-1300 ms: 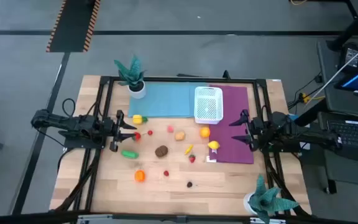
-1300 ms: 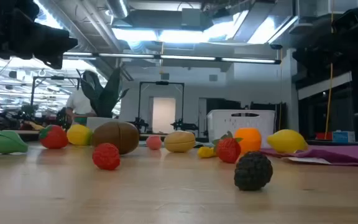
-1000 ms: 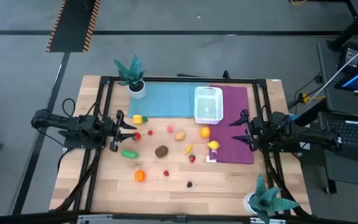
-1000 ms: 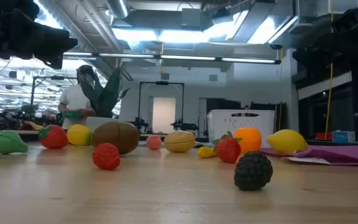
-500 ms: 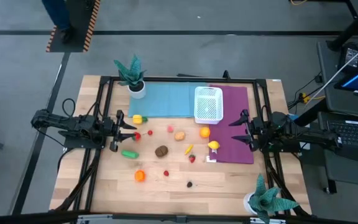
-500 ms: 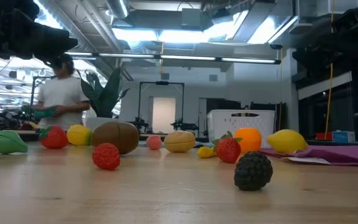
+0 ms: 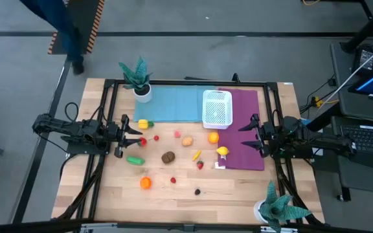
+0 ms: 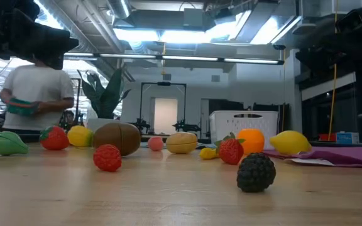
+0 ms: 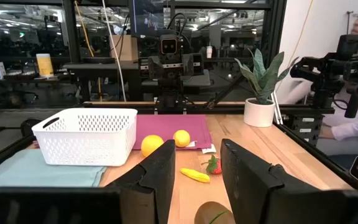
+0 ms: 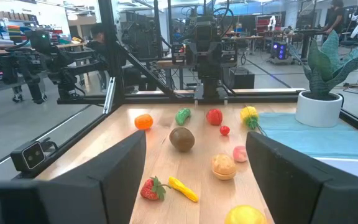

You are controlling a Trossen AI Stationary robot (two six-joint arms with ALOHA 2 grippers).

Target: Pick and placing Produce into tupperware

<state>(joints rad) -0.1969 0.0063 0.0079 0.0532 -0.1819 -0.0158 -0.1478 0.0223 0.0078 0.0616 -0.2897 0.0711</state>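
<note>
we see the tupperware (image 7: 216, 107), a white perforated container, empty, straddling the edge between a blue mat (image 7: 173, 103) and a purple mat (image 7: 243, 136) at the far side of the wooden table (image 7: 173, 194). the produce lies loose in front of it, none packed yet: an orange (image 7: 213, 137) and a lemon (image 7: 222, 151) nearest the container, a brown round piece (image 7: 168, 156) mid-table, a green piece (image 7: 135, 160), an orange piece (image 7: 146, 183) and a dark berry (image 7: 197, 191) nearer the front. the left gripper (image 7: 127, 133) waits at the left edge, jaws partly parted with nothing between them. the right gripper (image 7: 250, 134) waits over the purple mat, jaws spread wide and empty. we judge both are parked clear so the spread stays visible. two potted plants (image 7: 136, 77) mark corners. a person (image 8: 33, 91) passes behind.
</note>
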